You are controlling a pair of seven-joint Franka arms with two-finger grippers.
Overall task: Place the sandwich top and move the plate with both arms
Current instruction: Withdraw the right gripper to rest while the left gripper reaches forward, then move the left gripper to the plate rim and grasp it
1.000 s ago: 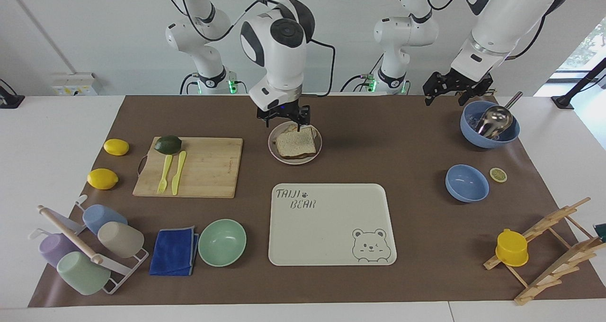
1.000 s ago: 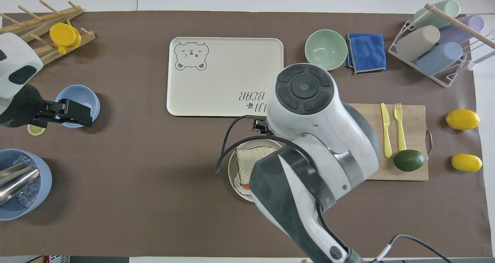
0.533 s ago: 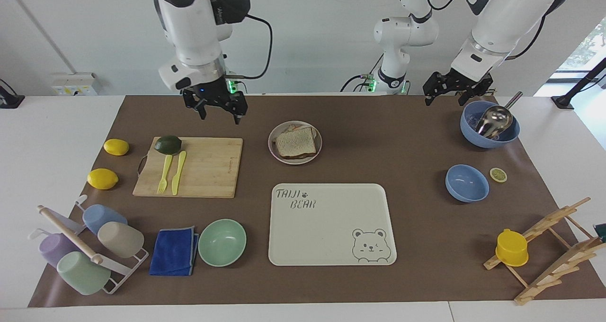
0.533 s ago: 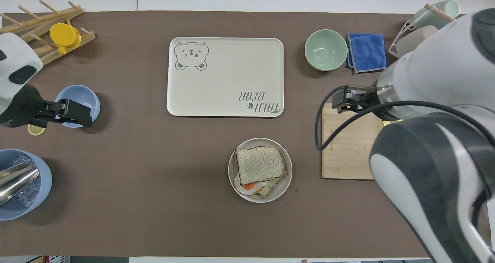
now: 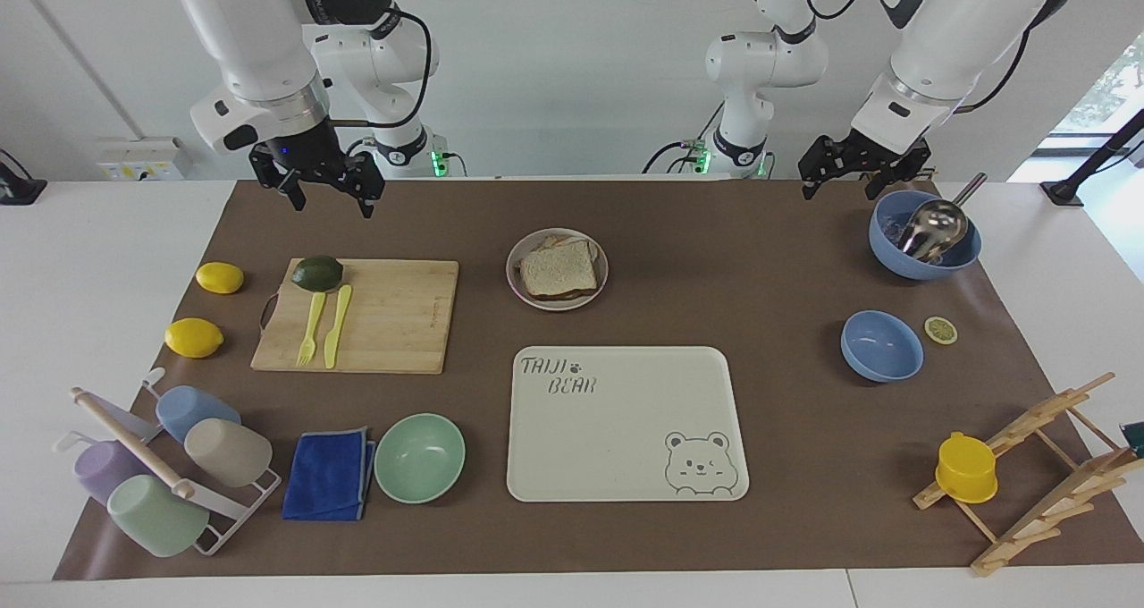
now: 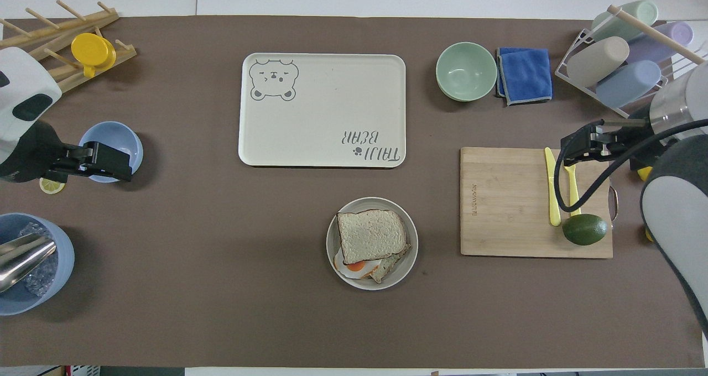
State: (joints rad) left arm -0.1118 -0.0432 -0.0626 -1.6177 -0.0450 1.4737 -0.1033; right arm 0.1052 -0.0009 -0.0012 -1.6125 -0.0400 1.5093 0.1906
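Observation:
The sandwich top [image 5: 559, 270] lies on the egg-topped slice on the plate [image 5: 517, 279], near the robots' edge at mid-table. In the overhead view the sandwich top [image 6: 369, 235] covers most of the egg [image 6: 354, 266], and the plate's rim [image 6: 371, 203] shows around it. My right gripper [image 5: 326, 198] is open and empty, raised over the cutting board, well apart from the plate. It shows in the overhead view [image 6: 569, 146] over the cutlery. My left gripper [image 5: 837, 192] is open and empty, and waits in the air by the blue bowls [image 6: 124, 168].
A cream bear tray [image 5: 626, 447] lies farther out than the plate. A cutting board [image 5: 393, 317] holds an avocado [image 5: 316, 273], a fork and a knife. A mint bowl [image 5: 419, 458], a blue cloth, a cup rack, lemons, two blue bowls [image 5: 881, 346] and a wooden rack also stand around.
My right gripper has let go of the sandwich top on the plate, risen and swung toward the right arm's end of the table. The left arm has not moved.

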